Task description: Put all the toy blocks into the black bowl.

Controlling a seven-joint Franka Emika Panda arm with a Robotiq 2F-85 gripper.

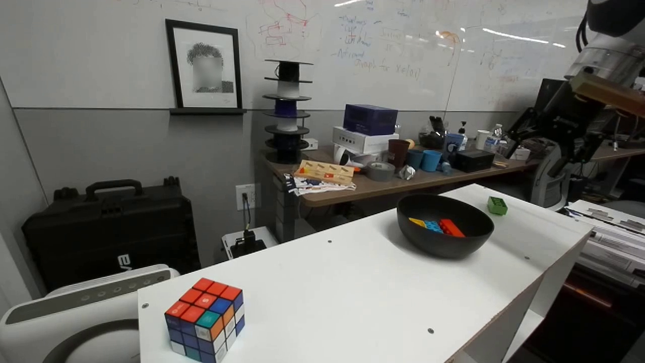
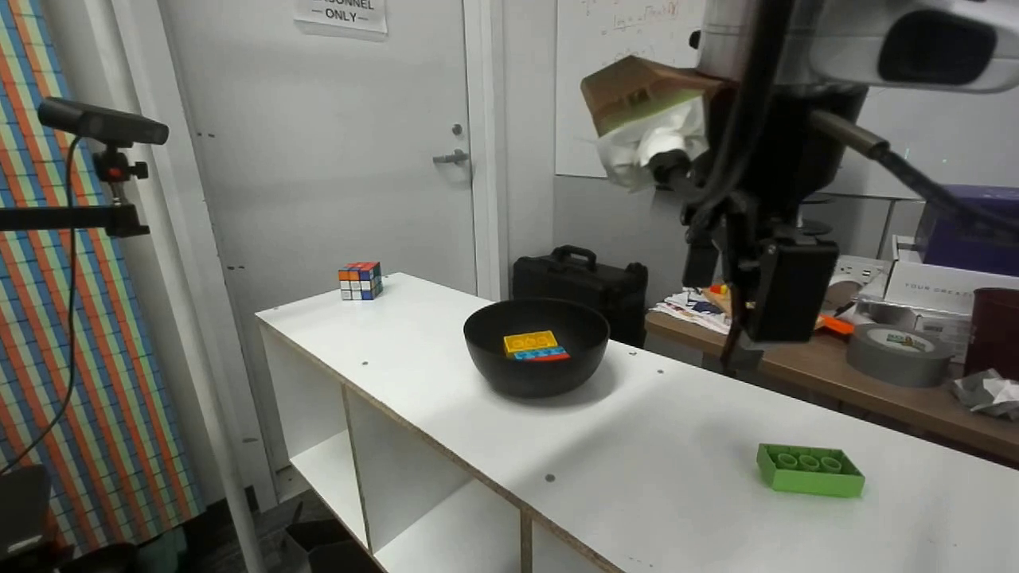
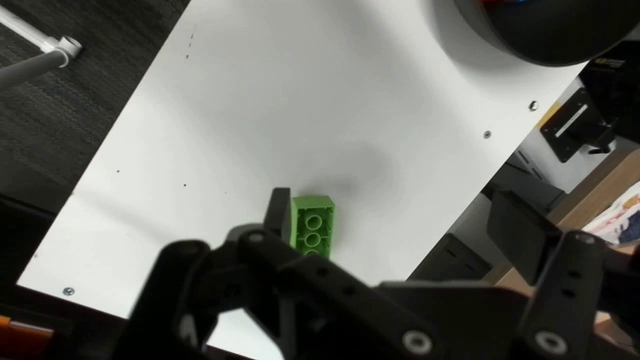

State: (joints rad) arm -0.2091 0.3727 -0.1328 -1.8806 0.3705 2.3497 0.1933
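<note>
While a green brick [image 3: 314, 227] lies hollow side up on the white shelf top [image 3: 300, 115], the gripper [image 3: 400, 225] hangs above the surface with its jaws spread wide and nothing in their hold. The step in hand appears to be picking up this piece, the only brick seen lying loose. In the wrist view it shows close to the left jaw rather than midway, so the jaws probably need centring over it before they come down; closing across its narrow width, low on the side walls but clear of the surface, should give the firmest hold, with a straight lift to follow. Far to the right in that view, well apart from the green brick, the black bowl [image 3: 560, 35] stands upright. It holds three bricks, seen from left to right in an exterior view: the yellow brick [image 1: 417, 222], the blue brick [image 1: 434, 226] and the red brick [image 1: 452, 228], close together, though whether any rests on another is hard to tell. The bowl appears to have room for a fourth, best carried above the rim and let go low inside.
</note>
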